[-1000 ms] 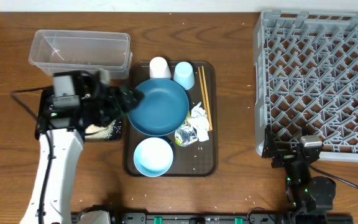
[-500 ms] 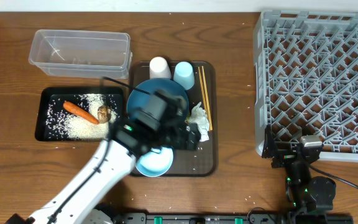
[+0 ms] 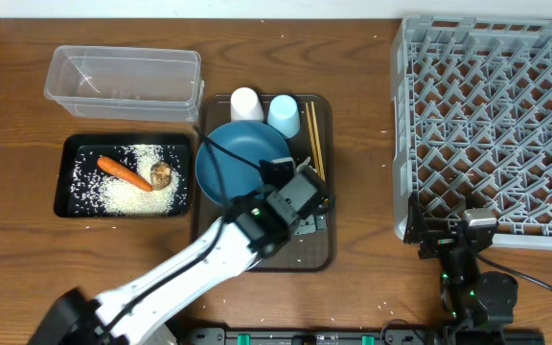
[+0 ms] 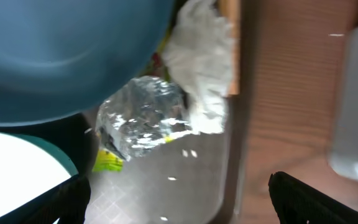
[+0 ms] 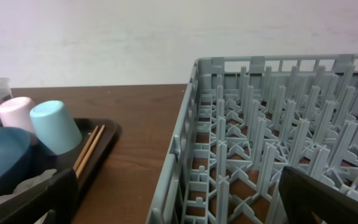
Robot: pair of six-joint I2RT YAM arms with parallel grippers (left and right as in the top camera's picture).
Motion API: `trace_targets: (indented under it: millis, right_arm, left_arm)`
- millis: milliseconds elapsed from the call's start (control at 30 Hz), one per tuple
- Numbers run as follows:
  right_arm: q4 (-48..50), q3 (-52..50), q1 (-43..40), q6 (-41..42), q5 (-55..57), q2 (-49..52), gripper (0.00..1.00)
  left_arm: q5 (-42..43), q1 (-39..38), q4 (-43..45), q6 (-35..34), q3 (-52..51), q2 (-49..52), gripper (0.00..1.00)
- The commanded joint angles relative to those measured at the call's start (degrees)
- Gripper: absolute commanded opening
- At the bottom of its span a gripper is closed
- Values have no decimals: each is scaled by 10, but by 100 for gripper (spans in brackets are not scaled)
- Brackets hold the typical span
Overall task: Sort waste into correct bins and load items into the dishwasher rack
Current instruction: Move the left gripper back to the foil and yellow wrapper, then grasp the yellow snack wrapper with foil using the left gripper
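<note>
Far left, the clear rectangular plastic tub [image 3: 123,75] sits near the back of the tabletop [image 3: 353,287], nothing bulky in it that I can make out. Just in front, the shallow black rectangular tray [image 3: 68,182] already holds the orange carrot [image 3: 123,172], a spread of loose white rice [image 3: 132,197] and the small brown food lump [image 3: 161,173].

On to the dark brown serving tray [image 3: 326,251]: white cup [image 3: 245,103] and light blue cup [image 3: 283,113] at the back, large dark blue plate [image 3: 238,163] in the middle. The left tool [image 4: 185,196] hangs low over the tray's right side, jaws spread wide and gripping nothing. Ahead of it lies the shiny green-yellow foil wrapper [image 4: 142,124], tucked against the plate's rim and touching the crumpled white tissue [image 4: 201,81]. The light blue bowl [image 4: 17,165] sits close on the other side, the wooden chopsticks [image 3: 314,144] just beyond the tissue.

Here's the danger, as I judge it: jaws this wide could close on foil and tissue together and send both to one bin. A finger could also catch the plate rim or the bowl and jolt the dishes. Crinkled foil may slip out of a shallow pinch.

Far right, the large grey lattice dishwasher rack [image 3: 487,125] holds no dishes yet. The right tool [image 5: 179,198] waits at its near corner, open and empty.
</note>
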Motion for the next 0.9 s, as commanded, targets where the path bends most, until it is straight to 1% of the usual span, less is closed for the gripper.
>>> trace_targets:
  millis: [0,67,133,267,500,633,767,867]
  right_arm:
    - [-2,-1,-6,-3,2,0,99]
    - [-2,-1,-6,-3,2,0,99]
    - [-2,-1,-6,-3,2,0,99]
    - [-2,-1,-6,-3,2,0,99]
    - [-2,-1,-6,-3,2,0,99]
    - [-2,-1,-6,-3,2,0,99]
    - [-2,-1,-6,-3,2,0,99]
    - [-2,-1,-6,-3,2,0,99]
  left_arm:
    - [-24,-1,-1,-45,-1,30,92]
    - [-24,-1,-2,-48,-1,37,92]
    - [-24,-1,-1,-48,-1,38,89]
    - [-27,-1,-2,-48,-1,39,88]
    - [-87,-1,-16,-54,-1,67,87]
    - [-89,-1,-10,-54,-1,85,87]
    - [-89,-1,2,-54,-1,93,83]
    - [-89,-1,6,-54,-1,93,81]
